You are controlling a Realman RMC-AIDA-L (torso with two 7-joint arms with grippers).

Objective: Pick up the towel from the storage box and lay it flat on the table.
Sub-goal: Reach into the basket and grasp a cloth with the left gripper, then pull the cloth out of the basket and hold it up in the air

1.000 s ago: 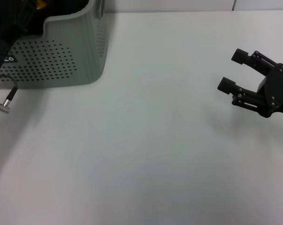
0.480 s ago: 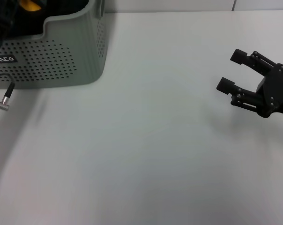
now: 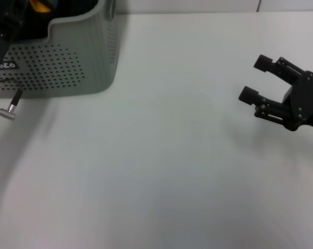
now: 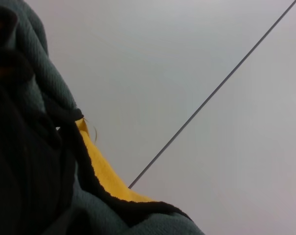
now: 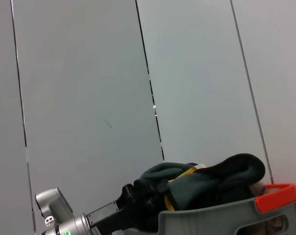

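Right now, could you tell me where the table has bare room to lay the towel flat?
The table is bare between the storage box and the right gripper, and along the near edge. The box corner is crowded: the left gripper holds the towel there.

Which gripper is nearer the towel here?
The left. In the right wrist view, the left gripper is at the towel, bunched above the storage box. The right gripper hangs open over the table, far across from the box.

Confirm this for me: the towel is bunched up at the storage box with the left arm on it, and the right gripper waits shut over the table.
One thing is wrong: the right gripper is open, as the head view shows. The rest holds: the towel is bunched at the storage box, and the right gripper hangs over the table.
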